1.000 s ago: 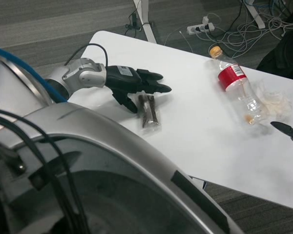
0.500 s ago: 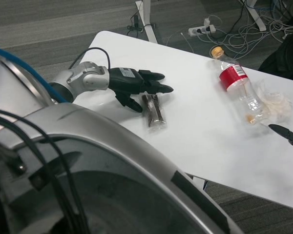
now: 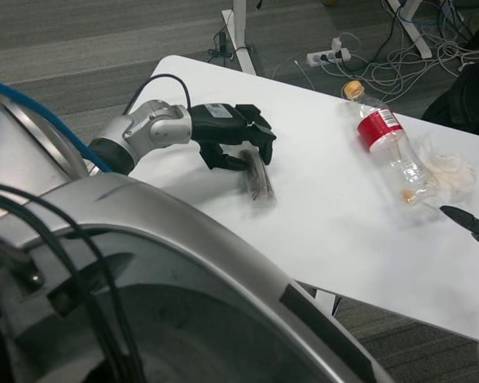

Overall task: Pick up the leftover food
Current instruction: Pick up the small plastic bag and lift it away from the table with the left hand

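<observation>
food packet [image 3: 257, 177] left of bottle [image 3: 387, 145] on table [image 3: 327, 215]

Left forearm [image 3: 148, 132]: silver, rounded metal segments, glossy, darker band near elbow end. Black cable [image 3: 156, 84] loops up off forearm and curves back toward wrist. Left hand [image 3: 235, 140]: black, many-fingered, boxy palm with pale label patch on back. Blue cable [image 3: 40, 112] runs diagonally beside dark sleeve at upper arm. Right hand [image 3: 471, 223]: black, only slim pointed fingertips visible at picture's right edge; bit of silver forearm below it in corner.
</observation>
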### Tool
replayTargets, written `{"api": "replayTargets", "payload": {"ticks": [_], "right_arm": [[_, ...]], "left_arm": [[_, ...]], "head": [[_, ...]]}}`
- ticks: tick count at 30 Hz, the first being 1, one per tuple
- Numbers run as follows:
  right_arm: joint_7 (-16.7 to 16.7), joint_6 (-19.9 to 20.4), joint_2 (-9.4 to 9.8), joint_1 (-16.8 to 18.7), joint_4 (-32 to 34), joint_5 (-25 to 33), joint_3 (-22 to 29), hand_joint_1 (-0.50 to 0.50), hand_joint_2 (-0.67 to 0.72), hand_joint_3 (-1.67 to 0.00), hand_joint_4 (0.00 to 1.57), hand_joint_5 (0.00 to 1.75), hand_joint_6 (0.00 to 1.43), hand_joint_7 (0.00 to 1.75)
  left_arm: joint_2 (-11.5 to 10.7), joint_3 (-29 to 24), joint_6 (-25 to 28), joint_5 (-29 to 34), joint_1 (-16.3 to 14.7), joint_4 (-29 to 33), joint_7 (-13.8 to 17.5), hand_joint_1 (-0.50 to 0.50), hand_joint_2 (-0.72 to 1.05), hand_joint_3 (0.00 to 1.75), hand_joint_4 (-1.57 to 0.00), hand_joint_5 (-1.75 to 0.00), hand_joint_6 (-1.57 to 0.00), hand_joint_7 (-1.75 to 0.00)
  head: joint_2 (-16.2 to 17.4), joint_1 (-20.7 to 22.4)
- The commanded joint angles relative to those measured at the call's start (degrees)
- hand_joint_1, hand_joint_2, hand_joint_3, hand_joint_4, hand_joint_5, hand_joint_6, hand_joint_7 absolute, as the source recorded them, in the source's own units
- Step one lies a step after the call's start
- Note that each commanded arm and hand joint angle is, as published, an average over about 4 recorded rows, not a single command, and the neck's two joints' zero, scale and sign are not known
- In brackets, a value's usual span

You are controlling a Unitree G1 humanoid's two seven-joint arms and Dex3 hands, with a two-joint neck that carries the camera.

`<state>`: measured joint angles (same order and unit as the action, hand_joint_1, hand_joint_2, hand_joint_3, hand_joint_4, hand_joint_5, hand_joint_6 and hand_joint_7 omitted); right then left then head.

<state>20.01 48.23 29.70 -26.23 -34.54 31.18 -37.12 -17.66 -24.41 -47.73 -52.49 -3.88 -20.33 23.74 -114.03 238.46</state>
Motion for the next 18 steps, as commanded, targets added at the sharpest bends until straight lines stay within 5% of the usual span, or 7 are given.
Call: {"api": "replayTargets", "payload": {"ticks": [1,11,18], "right_arm": [[-0.1,0.8,0.08,0.7,0.4,0.0,0.7,-0.42,-0.03,-0.08,0.04,0.0,0.0,0.0],[0.0,1.0,-0.1,1.0,0.4,0.0,1.0,-0.42,-0.02,-0.08,0.05,0.0,0.0,0.0],[0.0,1.0,-0.3,1.2,0.7,0.0,1.4,-0.42,-0.03,-0.08,0.06,0.0,0.0,0.0]], "left_arm": [[1.6,-0.2,4.8,-5.1,-3.0,-2.3,2.9,-0.5,0.74,0.96,-1.57,-1.51,-1.32,-1.4],[4.8,-4.9,6.7,-1.7,-3.0,0.0,-0.5,-0.5,0.78,0.96,-1.57,-1.59,-1.36,-1.47],[9.2,-9.5,7.4,10.8,-3.3,0.6,-8.7,-0.5,0.87,0.96,-1.57,-1.64,-1.38,-1.47]], "head": [[-0.2,-0.1],[-0.9,-0.7],[-3.6,-2.4]]}}
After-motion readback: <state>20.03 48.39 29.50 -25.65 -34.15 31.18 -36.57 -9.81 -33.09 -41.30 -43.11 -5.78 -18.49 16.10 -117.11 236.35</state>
